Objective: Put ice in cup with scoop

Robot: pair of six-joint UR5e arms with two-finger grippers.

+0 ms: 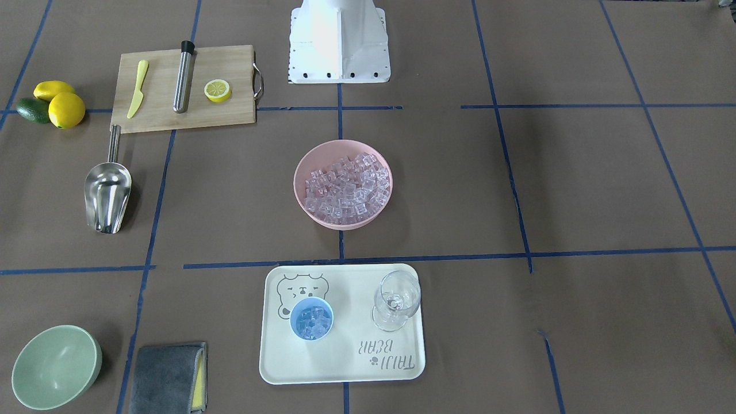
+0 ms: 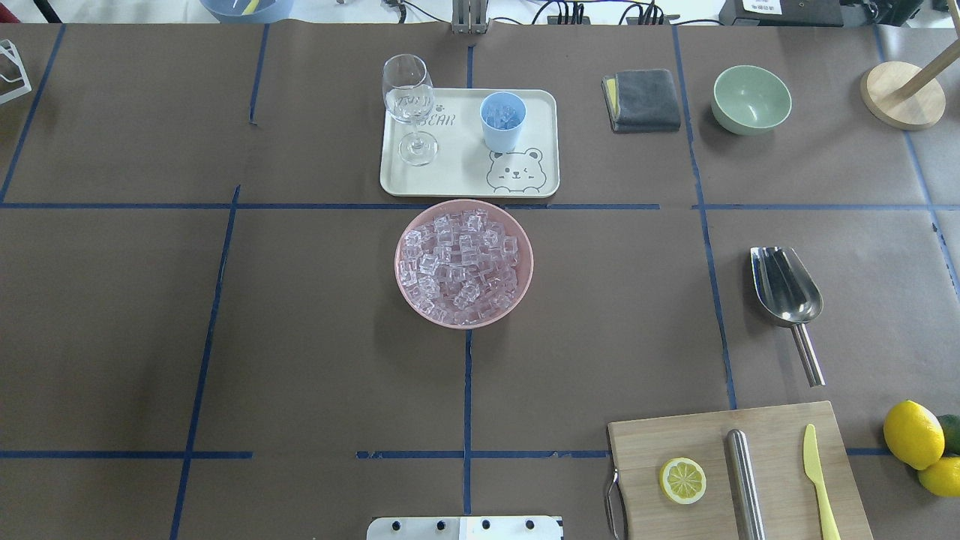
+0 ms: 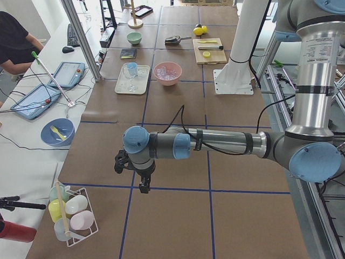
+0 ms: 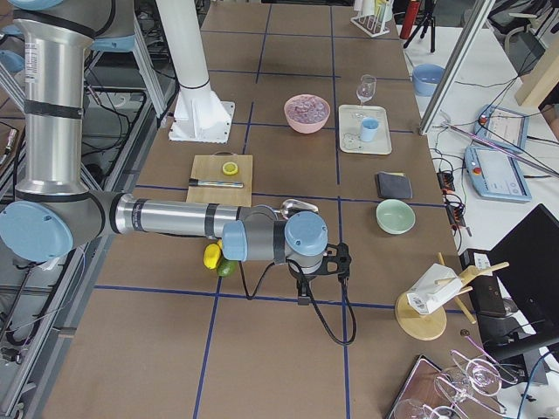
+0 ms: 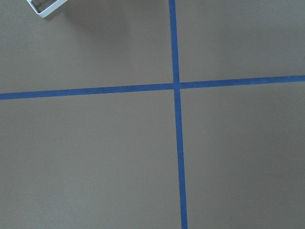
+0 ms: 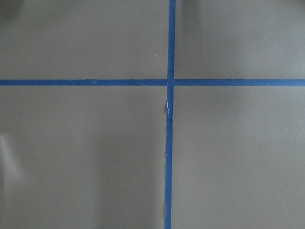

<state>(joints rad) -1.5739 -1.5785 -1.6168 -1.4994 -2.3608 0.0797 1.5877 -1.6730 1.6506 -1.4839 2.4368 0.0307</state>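
Note:
The ice [image 1: 345, 190] [image 2: 461, 266] is a pile of clear cubes in a pink bowl [image 1: 303, 198] [image 2: 405, 296] at the table's middle. The light-blue cup [image 1: 311, 319] [image 2: 502, 120] stands on a cream tray [image 1: 345, 362] [image 2: 450, 176] and holds some ice cubes. The steel scoop [image 1: 107, 192] [image 2: 786, 289] lies flat on the table, empty, near the cutting board. My left gripper [image 3: 133, 174] hangs far off at the table's left end; my right gripper [image 4: 323, 272] hangs at the right end. Both show only in side views, and both are open.
A wine glass [image 1: 397, 299] [image 2: 409, 97] stands on the tray beside the cup. A cutting board [image 1: 184, 115] [image 2: 765, 495] carries a steel tube [image 1: 183, 77], a lemon half and a yellow knife. A pale green bowl [image 1: 54, 368], a grey cloth [image 1: 167, 376] and lemons [image 1: 63, 106] lie around.

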